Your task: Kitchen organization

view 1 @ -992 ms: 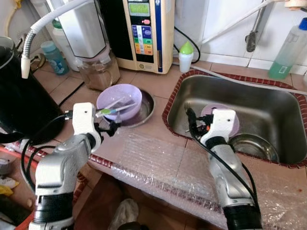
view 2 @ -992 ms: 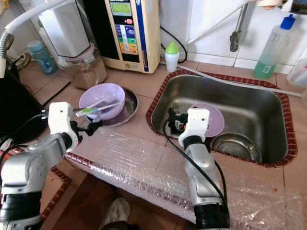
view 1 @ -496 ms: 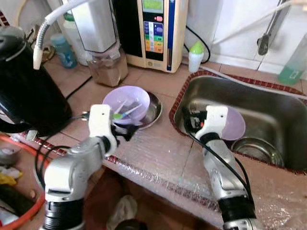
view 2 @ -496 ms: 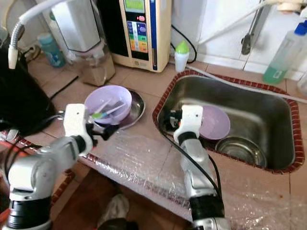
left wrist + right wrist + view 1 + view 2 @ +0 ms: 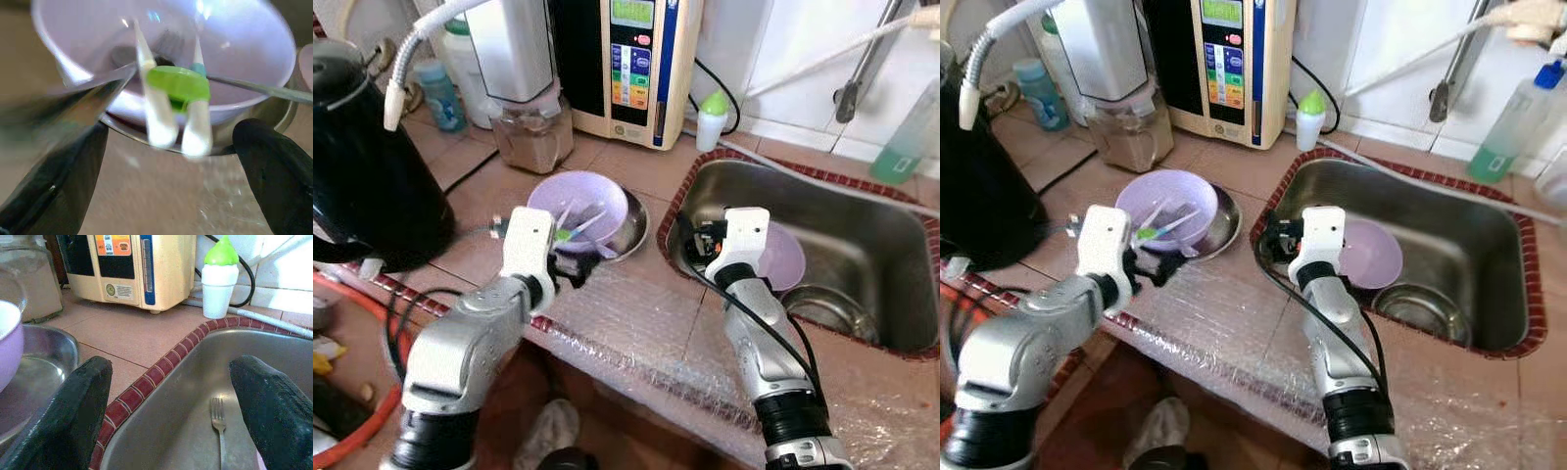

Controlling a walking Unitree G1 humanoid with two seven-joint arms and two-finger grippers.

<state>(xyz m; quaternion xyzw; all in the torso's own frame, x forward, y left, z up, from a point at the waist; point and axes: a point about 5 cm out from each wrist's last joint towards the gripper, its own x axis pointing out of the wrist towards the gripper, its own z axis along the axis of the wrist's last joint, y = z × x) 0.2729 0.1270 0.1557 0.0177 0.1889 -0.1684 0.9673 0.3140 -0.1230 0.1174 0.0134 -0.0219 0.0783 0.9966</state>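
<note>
Your left hand (image 5: 168, 161), wide open, faces the utensil-filled purple bowl (image 5: 578, 201); right hand (image 5: 168, 396), open too, hangs over the sink (image 5: 862, 215) fork (image 5: 218, 423).

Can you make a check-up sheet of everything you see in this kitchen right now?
Surface: tiled counter, bubble wrap over its front edge.
Job's things: purple bowl with utensils in a steel dish; second purple bowl, steel bowl and fork in the sink.
Clutter: green-capped bottle, soap bottle.
Grippers: left gripper open before the bowl; right gripper open at the sink edge.
Cables: black cord behind the bottle.
Surroundings: black kettle, water machine.
</note>
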